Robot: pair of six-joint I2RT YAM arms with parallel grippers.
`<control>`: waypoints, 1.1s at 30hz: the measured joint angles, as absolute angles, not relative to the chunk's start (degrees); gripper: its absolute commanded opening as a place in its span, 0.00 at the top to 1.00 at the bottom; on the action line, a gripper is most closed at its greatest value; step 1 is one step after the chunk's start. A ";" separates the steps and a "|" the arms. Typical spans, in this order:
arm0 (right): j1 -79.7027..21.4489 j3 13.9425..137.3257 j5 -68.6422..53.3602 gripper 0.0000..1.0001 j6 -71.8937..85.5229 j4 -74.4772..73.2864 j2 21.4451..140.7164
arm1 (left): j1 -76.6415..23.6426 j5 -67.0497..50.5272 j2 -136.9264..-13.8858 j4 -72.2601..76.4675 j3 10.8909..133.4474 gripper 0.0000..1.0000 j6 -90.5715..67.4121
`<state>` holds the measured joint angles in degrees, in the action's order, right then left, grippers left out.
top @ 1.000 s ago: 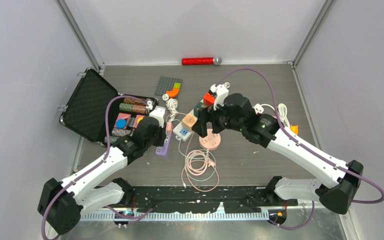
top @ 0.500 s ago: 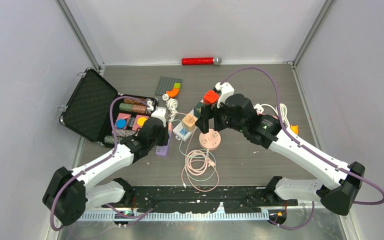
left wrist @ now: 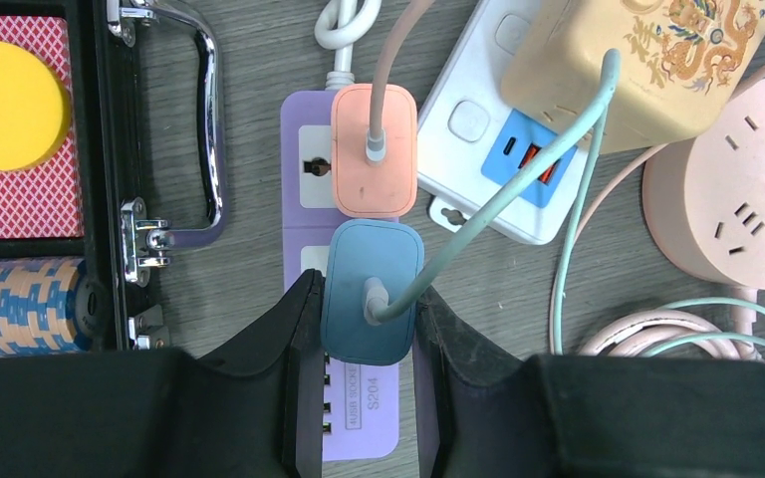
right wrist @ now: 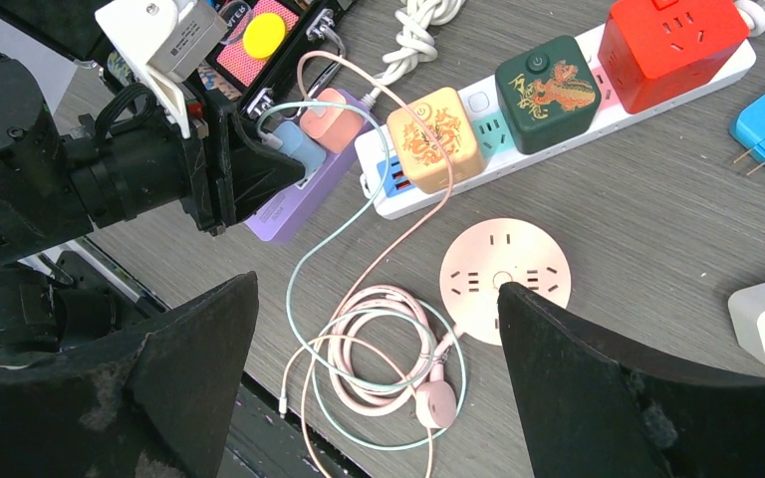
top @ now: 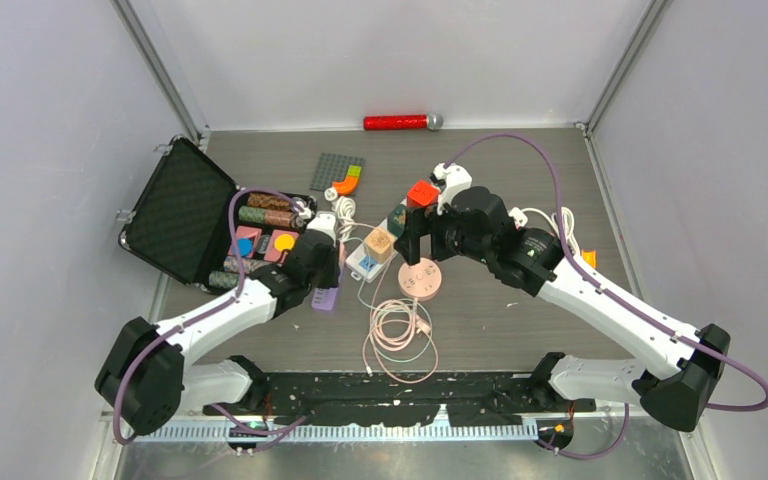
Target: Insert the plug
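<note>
**Step in hand: seating the plug.** The left tool (left wrist: 367,324) is closed narrow on the blue plug (left wrist: 371,284), with one finger on each side face of the plug body. The blue plug sits over the second outlet of the purple power strip (left wrist: 304,129), just beside the peach plug (left wrist: 374,149) that occupies the outlet above it. The teal cable (left wrist: 518,169) leaves the top face of the plug and runs clear of the fingers. The frames do not show whether the pins are fully home.

The right tool (right wrist: 377,289) hangs wide, holding nothing, above the round pink socket (right wrist: 503,279) on the worktop (top: 520,320).

**Next move (judgement).** Press the plug straight down, square to the strip. The strip lies loose and may shift, so check that the body sits flush before spreading the fingers.
</note>
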<state>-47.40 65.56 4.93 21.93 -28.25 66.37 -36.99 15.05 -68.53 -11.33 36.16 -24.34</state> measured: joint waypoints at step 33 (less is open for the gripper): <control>-46.30 65.56 4.91 0.07 22.98 -29.17 67.26 | -38.24 16.62 -68.75 -12.19 34.02 1.00 -28.86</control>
